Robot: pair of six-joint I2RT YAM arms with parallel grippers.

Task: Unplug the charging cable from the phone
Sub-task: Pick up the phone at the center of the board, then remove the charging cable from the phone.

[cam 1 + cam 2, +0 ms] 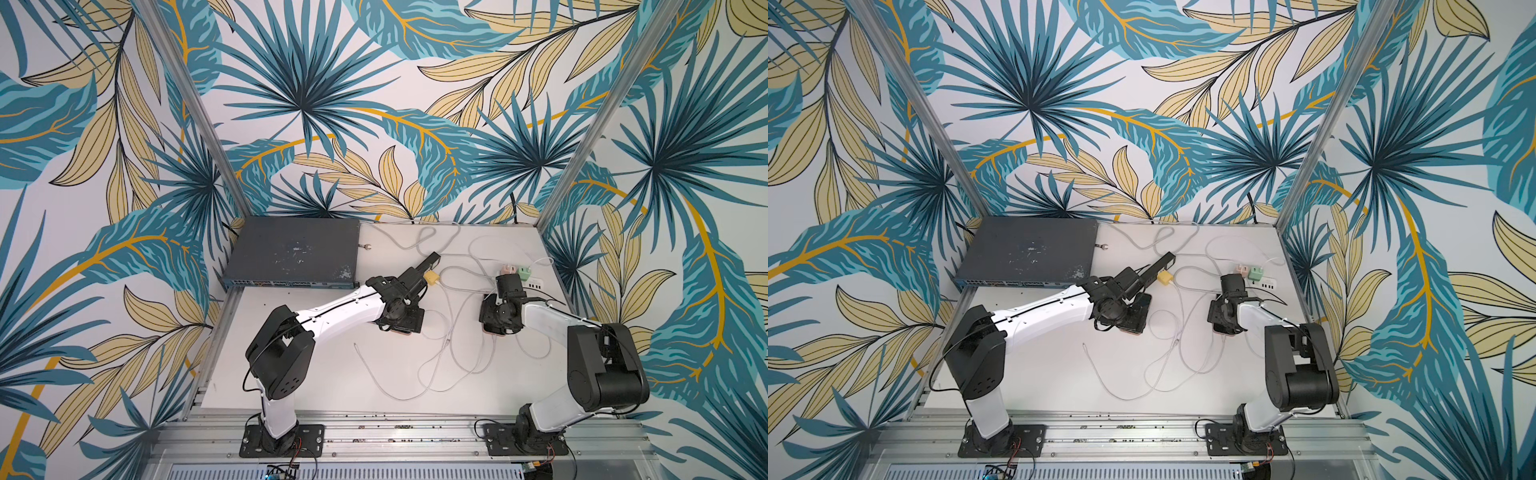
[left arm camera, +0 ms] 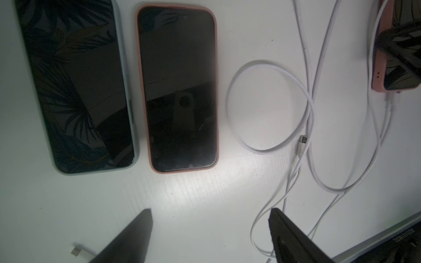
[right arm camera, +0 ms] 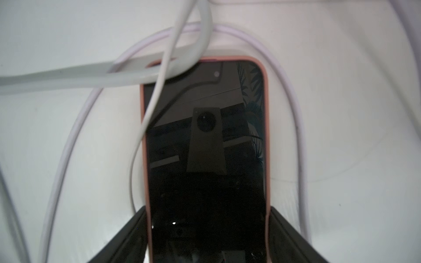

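The phone [image 3: 205,148], with a dark screen and a pink case, lies flat on the white table. My right gripper [image 3: 207,207] is shut on it, one finger against each long edge. White charging cable [image 3: 157,102] loops over and around the phone's far end. In the left wrist view the same phone [image 2: 379,68] shows at the edge, with a white cable [image 2: 390,102] leaving its end; the plug itself is blurred. My left gripper [image 2: 210,210] hangs open over the table with nothing between its fingers. In both top views the arms cover the phone.
Two more phones lie side by side before the left gripper, one grey-cased [image 2: 75,91] and one pink-cased [image 2: 180,91], with loose cable ends [image 2: 302,140] nearby. A dark box [image 1: 291,253] stands back left. A power strip [image 1: 534,284] sits back right. Cables [image 1: 440,357] sprawl mid-table.
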